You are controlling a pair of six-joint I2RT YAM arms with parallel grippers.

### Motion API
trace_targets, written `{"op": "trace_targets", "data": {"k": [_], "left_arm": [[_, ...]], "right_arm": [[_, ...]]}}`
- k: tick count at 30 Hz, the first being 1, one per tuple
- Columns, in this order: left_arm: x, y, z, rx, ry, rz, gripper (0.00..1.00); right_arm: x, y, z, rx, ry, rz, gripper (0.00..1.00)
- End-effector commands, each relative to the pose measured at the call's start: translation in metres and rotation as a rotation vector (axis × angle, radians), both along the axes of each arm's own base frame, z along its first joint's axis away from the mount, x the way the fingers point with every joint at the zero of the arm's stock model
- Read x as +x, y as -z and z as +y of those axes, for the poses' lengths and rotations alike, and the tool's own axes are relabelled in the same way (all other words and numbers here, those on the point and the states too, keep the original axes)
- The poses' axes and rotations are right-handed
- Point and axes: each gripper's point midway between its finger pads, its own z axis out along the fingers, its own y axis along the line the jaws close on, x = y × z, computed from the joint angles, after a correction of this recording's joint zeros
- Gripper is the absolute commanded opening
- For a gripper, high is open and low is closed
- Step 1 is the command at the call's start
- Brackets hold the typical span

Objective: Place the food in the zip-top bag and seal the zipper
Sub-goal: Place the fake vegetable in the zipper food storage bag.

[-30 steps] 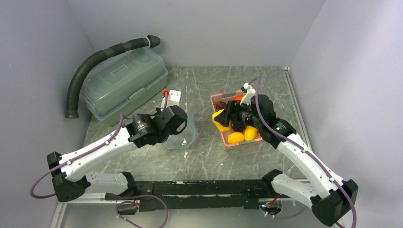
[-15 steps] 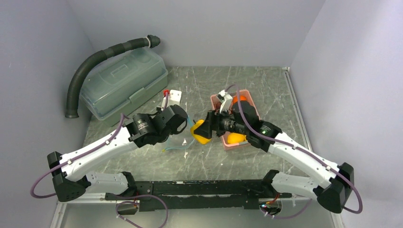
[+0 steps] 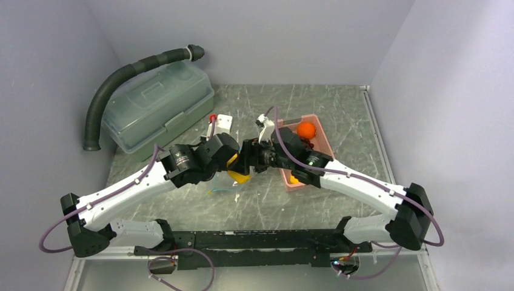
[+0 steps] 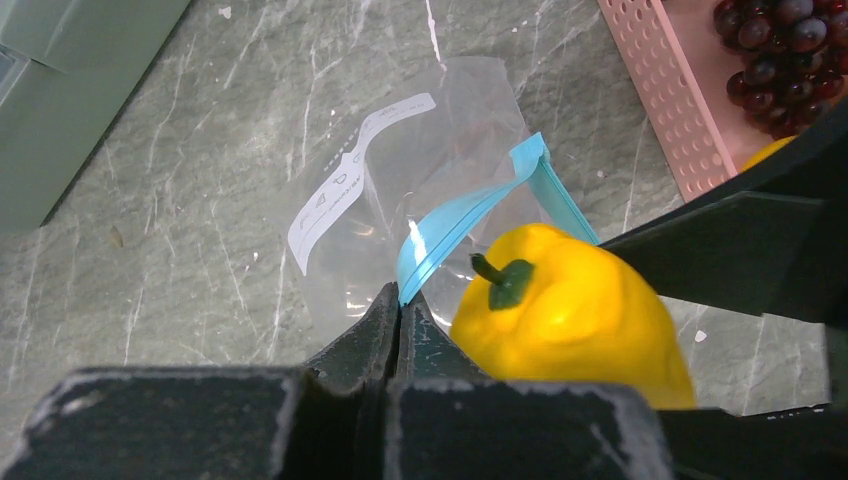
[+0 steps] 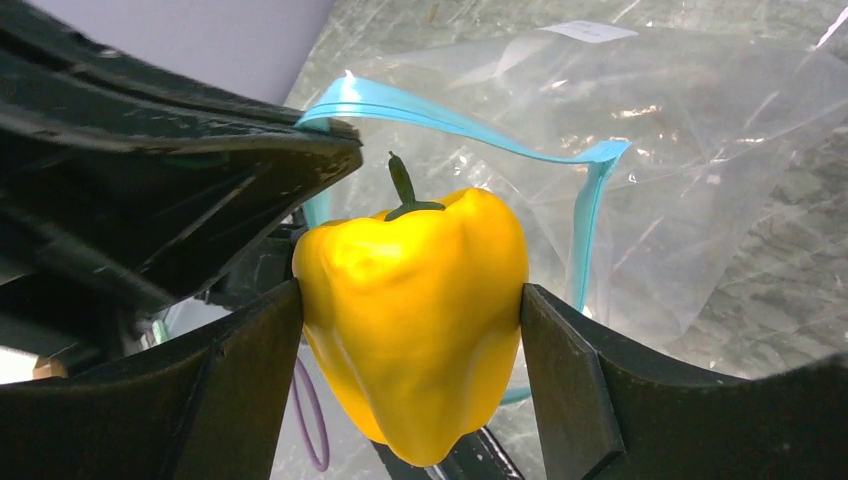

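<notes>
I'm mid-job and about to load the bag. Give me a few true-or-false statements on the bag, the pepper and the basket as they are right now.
1. The left fingers are pinched on the bag's teal zipper strip. True.
2. The yellow pepper is inside the bag. False: the right fingers hold it just outside the open mouth, stem end towards the bag.
3. The grapes are in the pink basket. True.
4. The orange lies on the table beside the basket. False: it sits in the basket.
</notes>
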Motion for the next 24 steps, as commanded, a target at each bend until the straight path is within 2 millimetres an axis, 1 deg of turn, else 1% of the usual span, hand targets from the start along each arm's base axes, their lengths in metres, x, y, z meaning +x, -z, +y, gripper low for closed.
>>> {"op": "trace_targets", "data": {"k": [1,8,12,20,24], "left_arm": [[0.003,-0.018,-0.005,-0.044,0.009,-0.029,0.0],[0.002,-0.019,-0.006,-0.052,0.015,-0.022,0.0],[0.002,-0.019,-0.01,-0.064,0.023,-0.016,0.0],[0.0,-0.018,-0.015,-0.079,0.039,0.003,0.0],[-0.003,-0.017,-0.016,-0.089,0.041,0.016,0.0]], "right_arm": [[0.011,-0.024,0.02,0.076,0.031,-0.041,0.48],[0.019,-0.005,0.031,0.02,0.097,-0.022,0.5],[0.025,0.006,0.035,-0.011,0.143,-0.004,0.5],[0.057,0.039,0.025,-0.123,0.358,0.023,0.52],[0.066,0.049,0.031,-0.125,0.406,0.054,0.52]]}}
